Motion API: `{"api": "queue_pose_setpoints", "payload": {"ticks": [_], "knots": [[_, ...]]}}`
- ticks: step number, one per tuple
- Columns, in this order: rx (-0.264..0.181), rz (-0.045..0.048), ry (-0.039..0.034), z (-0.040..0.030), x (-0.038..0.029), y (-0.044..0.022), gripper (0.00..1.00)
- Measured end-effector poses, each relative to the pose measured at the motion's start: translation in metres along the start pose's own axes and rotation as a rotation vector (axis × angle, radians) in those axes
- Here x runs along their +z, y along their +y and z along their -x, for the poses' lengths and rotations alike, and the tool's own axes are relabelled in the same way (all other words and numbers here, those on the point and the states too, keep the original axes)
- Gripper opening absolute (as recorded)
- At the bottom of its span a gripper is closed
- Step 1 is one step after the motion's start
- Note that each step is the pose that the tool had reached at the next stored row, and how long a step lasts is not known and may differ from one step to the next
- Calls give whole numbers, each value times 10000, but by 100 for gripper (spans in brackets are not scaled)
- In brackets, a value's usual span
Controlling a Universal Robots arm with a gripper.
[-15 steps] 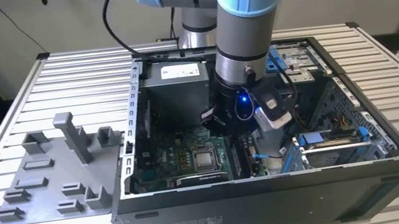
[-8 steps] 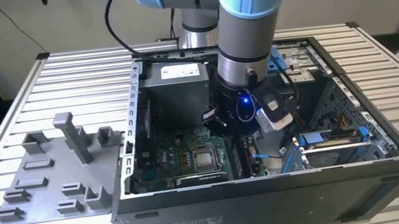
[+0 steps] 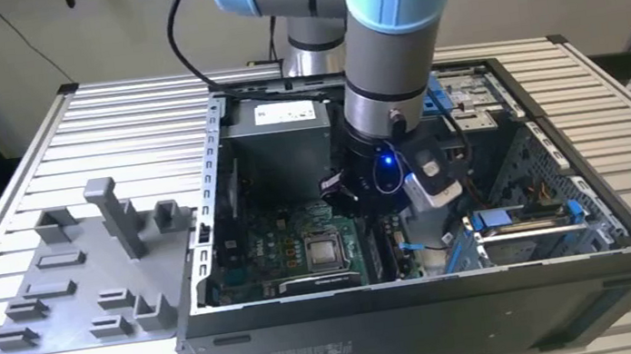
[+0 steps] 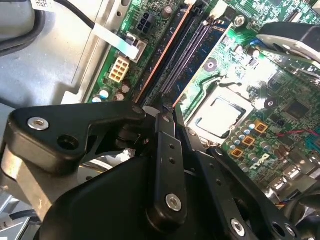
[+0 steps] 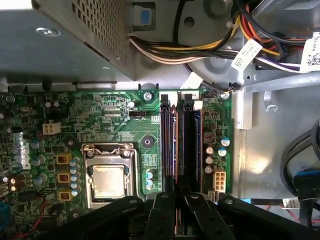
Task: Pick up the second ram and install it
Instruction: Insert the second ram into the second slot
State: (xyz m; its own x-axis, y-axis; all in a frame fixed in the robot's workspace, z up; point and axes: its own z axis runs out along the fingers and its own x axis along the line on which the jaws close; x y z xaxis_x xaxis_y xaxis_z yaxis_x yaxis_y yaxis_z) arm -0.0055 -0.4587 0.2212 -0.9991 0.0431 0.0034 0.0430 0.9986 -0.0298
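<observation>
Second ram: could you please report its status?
Pincer low over motherboard memory slots. Second ram upright in a slot by the pincer. No obstruction seen.

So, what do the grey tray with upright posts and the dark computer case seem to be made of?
The grey tray with upright posts looks like matte plastic, perhaps printed: one even grey, blocky moulded shapes, no shine. The dark computer case looks like painted sheet metal: thin folded edges, flat panels and a faint sheen. Inside it, in the first wrist view, the bare grey wall reflects light like unpainted steel.
</observation>
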Motion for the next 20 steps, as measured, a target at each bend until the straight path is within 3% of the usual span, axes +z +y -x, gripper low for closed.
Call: {"api": "queue_pose_setpoints", "payload": {"ticks": [12,13,20], "knots": [[-1,-9,1,-13,41,12,14],[0,23,-7,-12,55,16,14],[-1,-1,-1,-12,50,16,14]]}}
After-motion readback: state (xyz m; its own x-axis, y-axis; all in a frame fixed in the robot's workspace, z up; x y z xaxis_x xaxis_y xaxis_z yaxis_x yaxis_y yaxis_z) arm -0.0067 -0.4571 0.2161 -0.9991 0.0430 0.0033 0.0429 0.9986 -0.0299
